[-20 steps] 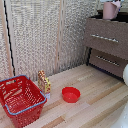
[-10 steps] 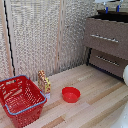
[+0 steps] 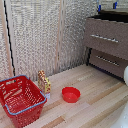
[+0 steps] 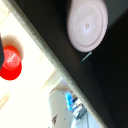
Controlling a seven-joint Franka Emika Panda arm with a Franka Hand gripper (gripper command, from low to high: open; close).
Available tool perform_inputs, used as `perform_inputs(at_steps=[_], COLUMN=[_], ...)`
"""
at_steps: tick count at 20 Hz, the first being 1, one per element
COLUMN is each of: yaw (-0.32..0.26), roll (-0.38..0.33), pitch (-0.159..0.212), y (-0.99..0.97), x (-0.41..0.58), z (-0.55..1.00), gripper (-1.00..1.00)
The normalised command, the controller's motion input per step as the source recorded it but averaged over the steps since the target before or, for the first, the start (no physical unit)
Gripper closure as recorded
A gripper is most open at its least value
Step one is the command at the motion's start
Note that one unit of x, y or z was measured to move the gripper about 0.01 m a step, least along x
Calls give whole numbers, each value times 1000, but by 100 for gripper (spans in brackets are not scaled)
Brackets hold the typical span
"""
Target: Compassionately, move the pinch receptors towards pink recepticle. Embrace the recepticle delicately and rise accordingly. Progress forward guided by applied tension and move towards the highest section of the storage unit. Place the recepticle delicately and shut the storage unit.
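In the wrist view the pink recepticle (image 4: 87, 25) lies on the dark floor of the highest section (image 4: 55, 25), its round pale face toward the camera. The exterior view shows the storage unit (image 3: 107, 60) on its right, with the highest section (image 3: 106, 31) pulled out and dark inside. The recepticle is hidden in that view. Just above the drawer, at the frame's top edge, the pinch receptors (image 3: 107, 6) show as two blue fingertips (image 3: 99, 7) standing apart with nothing between them.
A red basket (image 3: 20, 100) stands on the wooden floor at the exterior view's left, with a small patterned box (image 3: 44, 82) beside it. The flat red bowl (image 3: 71, 94) sits mid-floor and also shows as a red bowl (image 4: 10, 62) in the wrist view. A slatted wall is behind.
A second ago the pink recepticle hung in the gripper above the chest. It has since dropped out of the exterior view into the open drawer, and the fingertips stand apart above it.
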Motion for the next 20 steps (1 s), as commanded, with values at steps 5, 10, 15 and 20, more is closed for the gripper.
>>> perform_inputs(at_steps=[5, 10, 15, 20], yaw=[183, 131, 65, 28], roll=[-301, -317, -297, -271], pitch=[15, 23, 43, 68], y=[0, 131, 357, 453], x=[-35, -53, -217, -410], z=[223, 80, -1, -34], gripper=[-100, -100, -100, -100])
